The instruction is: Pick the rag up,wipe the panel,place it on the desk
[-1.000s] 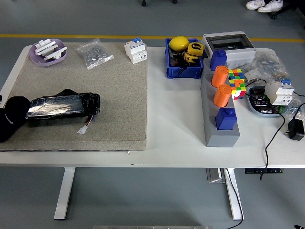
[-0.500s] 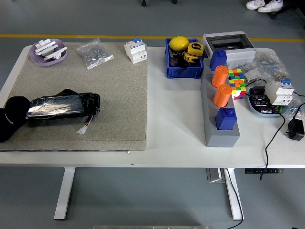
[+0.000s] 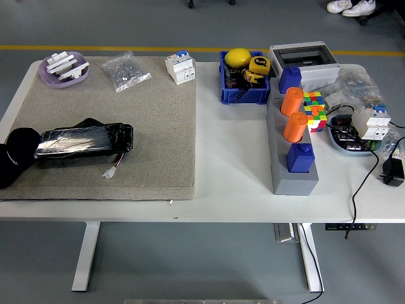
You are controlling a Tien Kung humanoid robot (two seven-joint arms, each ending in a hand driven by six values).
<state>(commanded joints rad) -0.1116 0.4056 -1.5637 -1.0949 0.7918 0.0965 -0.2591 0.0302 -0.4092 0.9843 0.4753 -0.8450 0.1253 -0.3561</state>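
Note:
The panel (image 3: 83,142) is a flat, shiny black-wrapped slab lying on the grey felt mat (image 3: 152,145) at the table's left. A thin wire with a white plug (image 3: 109,172) trails from its front. The black rag lies at the left edge, against the panel's left end. It is a dark rounded mass. A black fold (image 3: 92,122) shows behind the panel's top edge. The right arm is out of view.
At the back of the mat are a purple dish (image 3: 63,68), a bag of small parts (image 3: 125,71) and a white breaker (image 3: 180,66). To the right are a blue bin (image 3: 243,77), a grey block holder (image 3: 292,145) with orange cylinders, a colour cube (image 3: 314,109) and cables.

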